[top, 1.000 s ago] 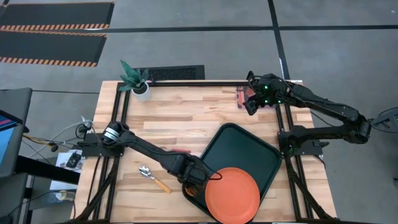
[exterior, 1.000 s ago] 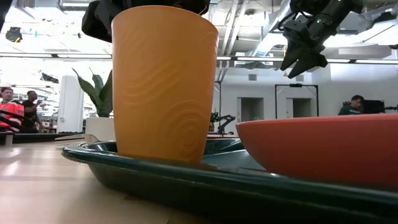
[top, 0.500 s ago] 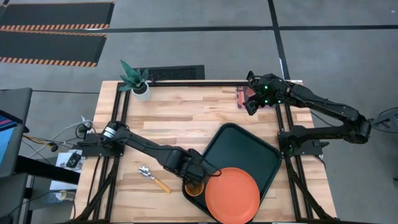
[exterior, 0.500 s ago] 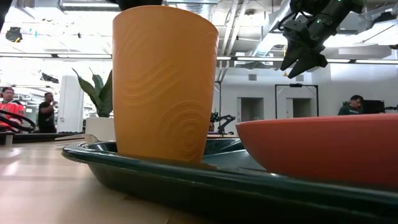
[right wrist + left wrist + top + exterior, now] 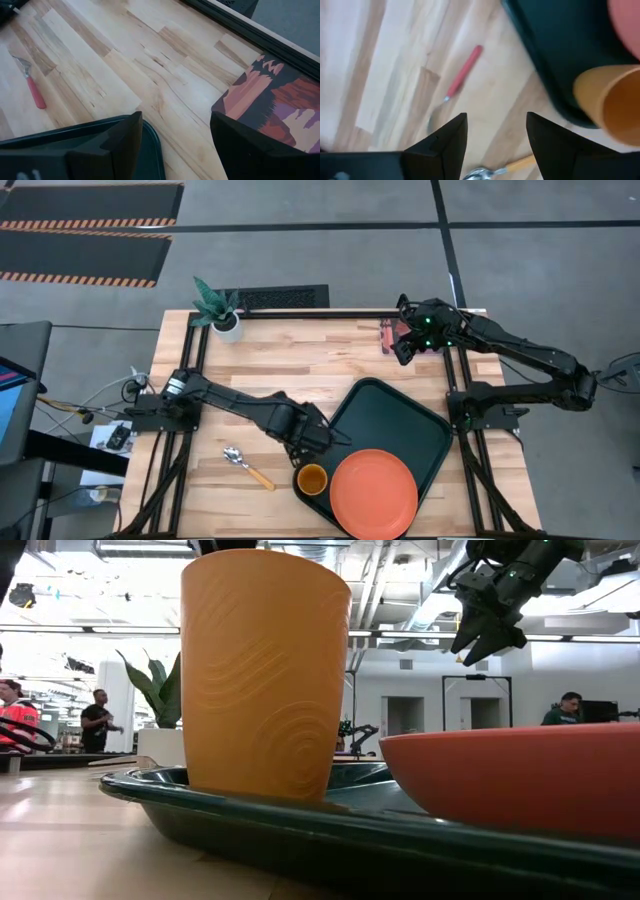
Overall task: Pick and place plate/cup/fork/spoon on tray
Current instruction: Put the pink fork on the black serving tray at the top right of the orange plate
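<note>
The dark green tray (image 5: 390, 420) lies at the table's right near side. The orange plate (image 5: 373, 493) rests on its near end, and the orange-yellow cup (image 5: 312, 478) stands upright on its near left corner. My left gripper (image 5: 318, 445) is open and empty, just far of the cup (image 5: 615, 105). The pink-handled fork (image 5: 462, 75) lies on the wood left of the tray, under my left arm in the high view. The yellow-handled spoon (image 5: 248, 465) lies on the wood left of the cup. My right gripper (image 5: 402, 345) is open and empty at the far right.
A picture card (image 5: 388, 335) lies at the far right edge under my right gripper. A white pot with a green plant (image 5: 222, 308) stands at the far left corner. Bare wood lies between the plant and the tray. People stand in the room beyond the table.
My left gripper has drawn back from over the cup, up and toward the table's far edge. The cup stays upright on the tray's near left corner and now shows uncovered from above.
</note>
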Action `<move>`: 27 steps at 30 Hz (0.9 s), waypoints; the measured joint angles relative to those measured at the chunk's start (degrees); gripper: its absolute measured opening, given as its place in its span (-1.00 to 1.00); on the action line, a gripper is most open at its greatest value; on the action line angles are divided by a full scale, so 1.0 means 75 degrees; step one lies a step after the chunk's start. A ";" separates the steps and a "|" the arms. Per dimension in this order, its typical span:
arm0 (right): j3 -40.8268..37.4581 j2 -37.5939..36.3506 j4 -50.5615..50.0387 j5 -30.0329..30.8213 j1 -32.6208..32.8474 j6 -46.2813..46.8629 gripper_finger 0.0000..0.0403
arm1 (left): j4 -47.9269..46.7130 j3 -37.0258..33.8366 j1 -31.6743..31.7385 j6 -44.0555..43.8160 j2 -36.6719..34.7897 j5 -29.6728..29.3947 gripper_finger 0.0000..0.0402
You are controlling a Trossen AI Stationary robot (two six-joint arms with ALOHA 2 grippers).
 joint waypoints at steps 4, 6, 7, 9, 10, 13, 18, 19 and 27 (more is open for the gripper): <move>0.0000 0.0000 -0.0004 0.0002 0.0000 -0.0072 0.29 | 0.0013 -0.0449 0.0072 -0.0093 -0.0394 0.0027 -0.05; 0.0001 0.0000 -0.0004 0.0005 0.0000 -0.0171 0.29 | -0.0009 -0.0716 0.0075 -0.0371 -0.0810 0.0063 -0.05; 0.0000 0.0000 0.0001 0.0003 0.0000 -0.0181 0.29 | -0.0016 -0.0859 0.0072 -0.0515 -0.1014 0.0063 -0.05; 0.0000 0.0007 0.0055 0.0004 0.0000 -0.0182 0.29 | -0.0013 -0.1191 0.0027 -0.0678 -0.1403 0.0063 -0.07; 0.0000 0.0012 0.0080 0.0002 0.0000 -0.0183 0.29 | -0.0027 -0.1371 -0.0014 -0.0670 -0.1555 0.0063 -0.08; 0.0000 0.0012 0.0165 0.0002 0.0000 -0.0206 0.29 | 0.0020 -0.2012 -0.0166 -0.0261 -0.1978 0.0201 -0.13; 0.0000 0.0012 0.0148 0.0002 -0.0003 -0.0208 0.29 | 0.0750 -0.3458 -0.0305 0.0633 -0.2490 0.1037 -0.15; 0.0000 0.0012 0.0134 0.0002 -0.0003 -0.0208 0.29 | 0.1114 -0.3784 -0.0319 0.0795 -0.2600 0.1151 -0.15; 0.0000 0.0012 0.0142 0.0002 -0.0003 -0.0038 0.29 | 0.2603 -0.6048 0.0200 0.1438 -0.3629 0.0941 -0.15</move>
